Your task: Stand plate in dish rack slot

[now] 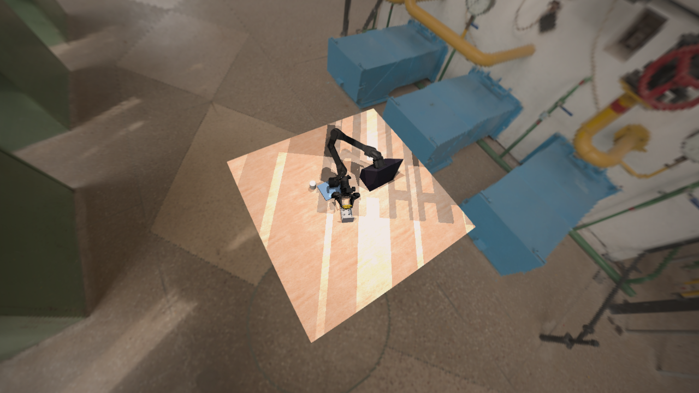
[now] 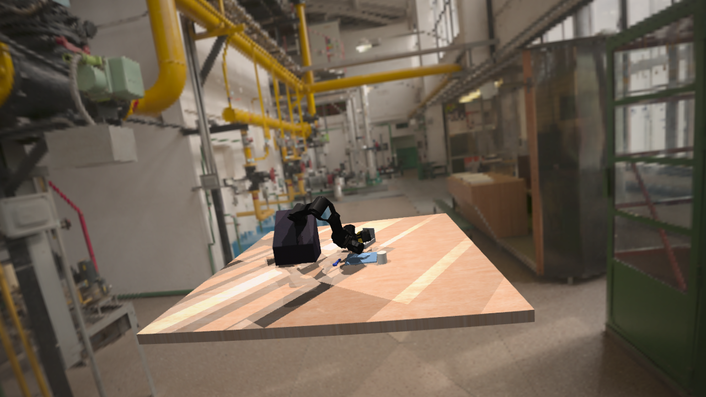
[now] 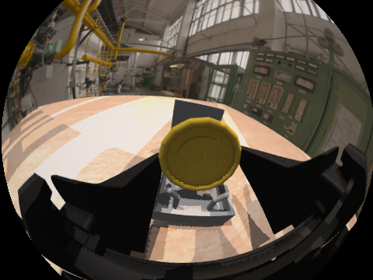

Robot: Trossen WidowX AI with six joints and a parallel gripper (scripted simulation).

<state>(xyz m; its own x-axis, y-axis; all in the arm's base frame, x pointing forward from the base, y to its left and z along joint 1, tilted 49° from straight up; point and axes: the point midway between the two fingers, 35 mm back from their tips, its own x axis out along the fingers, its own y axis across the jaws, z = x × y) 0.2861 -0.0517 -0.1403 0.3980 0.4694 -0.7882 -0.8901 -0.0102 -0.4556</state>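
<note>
A small yellow plate [image 3: 199, 154] [image 1: 346, 206] stands upright on edge between my two dark fingers. My gripper [image 3: 200, 154] [image 1: 345, 201] [image 2: 362, 237] is shut on it by the rim and holds it just above the grey dish rack [image 3: 171, 208] [image 1: 347, 216] [image 2: 370, 234]. In the wrist view the plate's lower edge sits over the rack's rails and covers much of the rack behind it. The rack rests on the wooden table [image 1: 302, 254] [image 2: 419, 286] [image 3: 104, 130]. I cannot tell whether the plate touches the rails.
A blue mat [image 1: 323, 189] [image 2: 362, 257] lies under the arm, with a small white cup [image 1: 312, 184] [image 2: 381, 257] beside it and a small blue thing [image 2: 336, 261] on the table. The arm's dark base box [image 1: 378, 172] [image 2: 295, 237] stands behind.
</note>
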